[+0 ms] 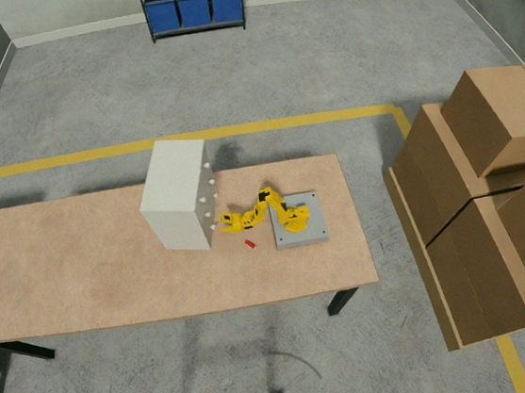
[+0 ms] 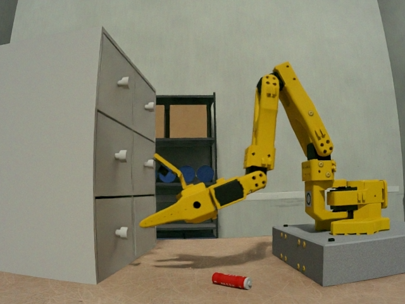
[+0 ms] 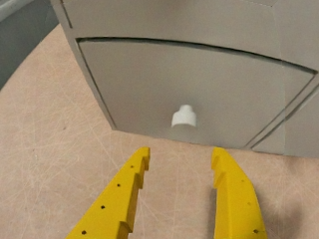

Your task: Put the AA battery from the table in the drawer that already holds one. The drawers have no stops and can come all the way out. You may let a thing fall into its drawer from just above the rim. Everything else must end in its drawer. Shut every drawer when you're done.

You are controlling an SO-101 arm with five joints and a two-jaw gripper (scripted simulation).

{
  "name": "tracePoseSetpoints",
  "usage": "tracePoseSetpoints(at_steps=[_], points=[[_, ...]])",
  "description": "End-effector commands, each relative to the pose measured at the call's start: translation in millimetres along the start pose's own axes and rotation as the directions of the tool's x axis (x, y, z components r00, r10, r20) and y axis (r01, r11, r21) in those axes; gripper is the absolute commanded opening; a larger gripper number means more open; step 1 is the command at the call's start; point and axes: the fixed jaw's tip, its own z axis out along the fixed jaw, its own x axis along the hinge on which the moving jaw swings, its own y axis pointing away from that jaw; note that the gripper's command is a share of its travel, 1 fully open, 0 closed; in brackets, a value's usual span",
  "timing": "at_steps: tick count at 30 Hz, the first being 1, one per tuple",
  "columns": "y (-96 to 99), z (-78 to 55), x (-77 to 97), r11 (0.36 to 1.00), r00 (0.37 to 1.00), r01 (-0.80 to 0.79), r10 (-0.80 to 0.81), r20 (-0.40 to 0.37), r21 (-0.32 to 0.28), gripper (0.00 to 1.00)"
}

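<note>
On the desk [image 1: 92, 292] [image 2: 176, 291] [image 3: 50, 110], the battery [image 1: 250, 243] [image 2: 231, 280] is seen lying on its side, between cabinet [image 1: 175, 174] [image 2: 49, 147] [image 3: 174, 75] and base [image 1: 301, 236] [image 2: 359, 258]. And the claw [image 1: 221, 224] [image 2: 148, 190] [image 3: 180, 150]? Spread, nothing pinched, held above the desk! A white knob [image 3: 184, 117] is framed beyond its fingertips in the wrist view, while the visible drawers [image 2: 112, 173] are all shut.

Red battery [image 1: 250, 243] [image 2: 231, 280], silver-grey at one end! White knobs [image 1: 202, 199] [image 2: 121, 232] [image 3: 184, 116] on grey drawers [image 2: 112, 216] [image 3: 194, 85], yellow arm [image 1: 263, 195] [image 2: 266, 114] with black patches, tan counter [image 1: 91, 282] [image 2: 183, 255] [image 3: 50, 129]!
</note>
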Motion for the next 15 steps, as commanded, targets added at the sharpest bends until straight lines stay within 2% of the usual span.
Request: tracePoseSetpoints(at_steps=[1,12,15], points=[[-2.9,10.3,0.3,1.0,1.0,-0.009,0.009,0.003,0.01,0.21],[-2.9,10.3,0.3,1.0,1.0,-0.009,0.009,0.003,0.01,0.21],[-3.5,19.9,1.8,1.0,1.0,-0.009,0.009,0.003,0.011,0.21]])
